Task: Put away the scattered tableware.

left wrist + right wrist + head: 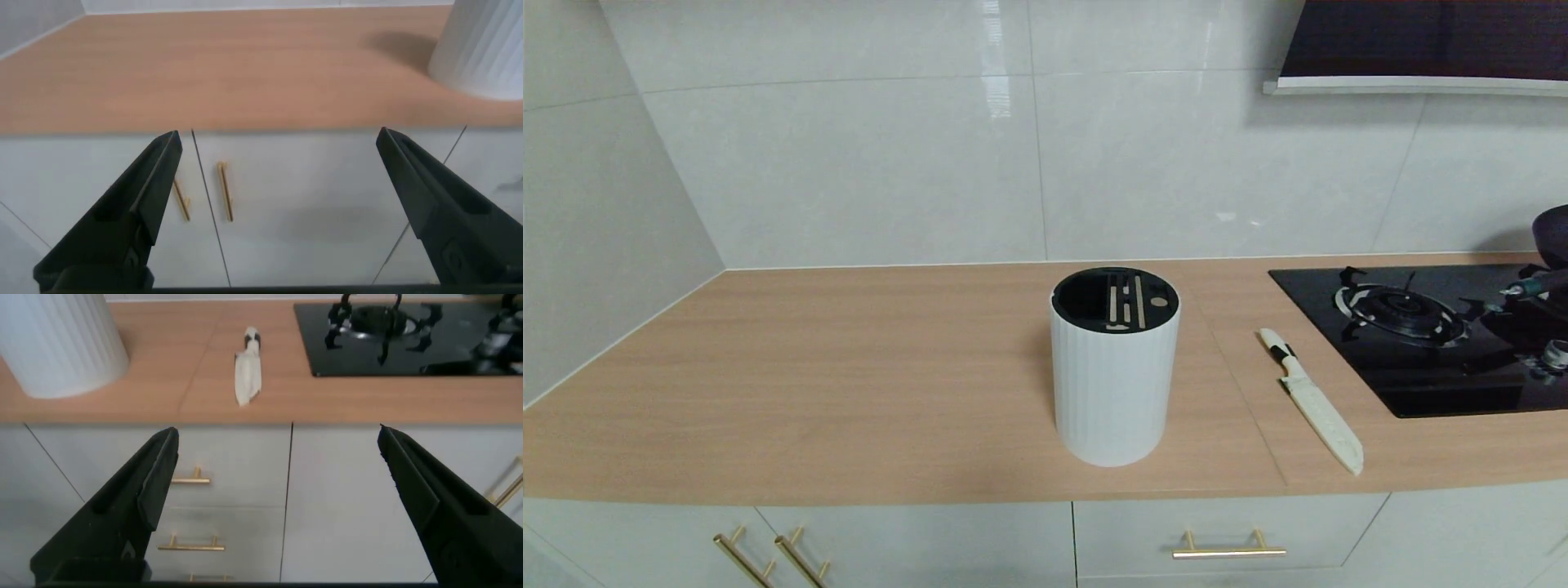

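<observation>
One white knife [1311, 402] lies on the worktop [849, 392] between one slotted holder [1114, 367] and the hob [1437, 384], well beyond both sets of jaws, each spread apart, seemingly low before the cabinets [931, 547].

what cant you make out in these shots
Inside of the holder: head view, its own rim and wall hide the slots' depths.
Dark pot: head view, cut off by the right edge.
Top of holder: left wrist view, cut off at the edge.
Knife: sharp side, too small in either view.
</observation>
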